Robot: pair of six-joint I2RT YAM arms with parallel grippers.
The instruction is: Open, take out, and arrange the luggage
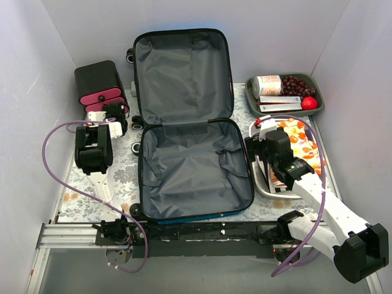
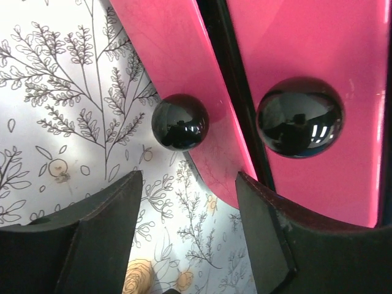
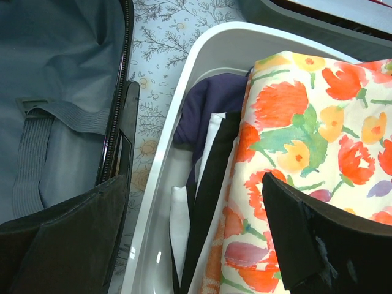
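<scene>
Top view: we are seeing the luggage (image 1: 193, 165) lying open mid-table, lining bare.
Left wrist: left gripper (image 2: 190, 184) spread, empty, facing the black knob (image 2: 179, 121) (we are advising centring before closing).
Right wrist: right gripper (image 3: 196, 184) spread wide over the floral cloth (image 3: 306, 122).

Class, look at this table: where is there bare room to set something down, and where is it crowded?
Free: both grey-lined halves of the luggage, and the tablecloth strip between it and the left arm. Crowded: the right side, with the white tray and grey tray.
</scene>
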